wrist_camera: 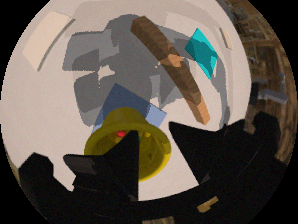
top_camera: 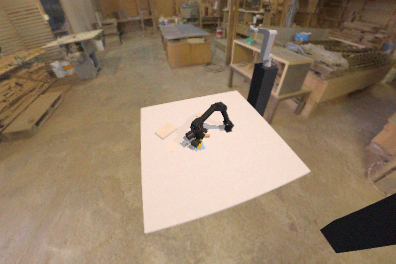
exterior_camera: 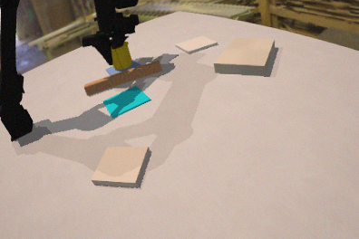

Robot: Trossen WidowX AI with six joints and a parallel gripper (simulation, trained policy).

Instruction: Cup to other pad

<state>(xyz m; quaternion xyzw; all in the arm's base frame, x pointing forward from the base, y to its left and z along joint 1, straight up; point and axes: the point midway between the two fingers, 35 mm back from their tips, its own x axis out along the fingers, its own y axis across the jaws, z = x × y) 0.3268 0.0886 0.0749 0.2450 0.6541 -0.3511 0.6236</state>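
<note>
The yellow cup [top_camera: 200, 144] [exterior_camera: 122, 58] [wrist_camera: 125, 117] stands upright on the blue pad [exterior_camera: 110, 71] [wrist_camera: 114, 96]. In the wrist view a red marble [wrist_camera: 120, 134] and bits of other colours show inside it. The teal pad [exterior_camera: 129, 100] [wrist_camera: 201, 46] lies bare, on the other side of the wooden bar. My gripper [exterior_camera: 114, 53] [wrist_camera: 153, 128] is partly open at the cup's rim. In the wrist view one finger reaches over the cup's mouth and the other is outside its right side. Whether either finger touches the cup cannot be told.
A long brown wooden bar [exterior_camera: 122, 79] [wrist_camera: 167, 61] lies between the two pads. A large pale block [exterior_camera: 247, 52] and a thin pale slab [exterior_camera: 197, 43] lie farther back in the exterior view. A square pale block [exterior_camera: 121, 165] lies in the foreground.
</note>
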